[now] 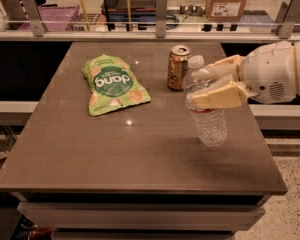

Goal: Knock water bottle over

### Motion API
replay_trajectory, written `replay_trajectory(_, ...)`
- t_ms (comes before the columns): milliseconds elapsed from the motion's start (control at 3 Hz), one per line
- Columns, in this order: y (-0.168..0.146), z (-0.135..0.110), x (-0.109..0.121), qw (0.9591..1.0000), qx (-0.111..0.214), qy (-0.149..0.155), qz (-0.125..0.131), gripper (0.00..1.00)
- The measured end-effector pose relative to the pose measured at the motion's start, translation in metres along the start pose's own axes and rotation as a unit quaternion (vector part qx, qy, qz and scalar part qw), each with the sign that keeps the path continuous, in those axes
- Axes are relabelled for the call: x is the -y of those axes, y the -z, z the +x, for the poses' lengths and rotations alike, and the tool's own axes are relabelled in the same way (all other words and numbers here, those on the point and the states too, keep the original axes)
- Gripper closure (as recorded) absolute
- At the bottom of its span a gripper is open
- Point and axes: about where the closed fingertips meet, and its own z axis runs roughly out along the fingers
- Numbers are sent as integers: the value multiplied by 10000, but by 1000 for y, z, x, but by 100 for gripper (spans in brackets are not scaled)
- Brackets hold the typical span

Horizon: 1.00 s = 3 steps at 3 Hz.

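end effector (203, 84) above table (140, 154), covering water bottle (210, 127) midsection, arm (282, 71) cut off by edge

gripper (202, 84) at table's 3 o'clock: smooth matt cream plastic. water bottle (210, 125): clear ribbed plastic, glossy. can (179, 68): shiny metal. pouch (115, 84): glossy crinkled film. table top (115, 159): smooth, semi-gloss.
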Motion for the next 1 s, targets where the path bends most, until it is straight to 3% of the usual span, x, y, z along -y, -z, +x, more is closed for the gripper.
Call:
replay_trajectory(333,4,3,-4,9985,-542,-29,34,100)
replay_trajectory(1000,-5,1,-7,9851,-1715,76,48,100)
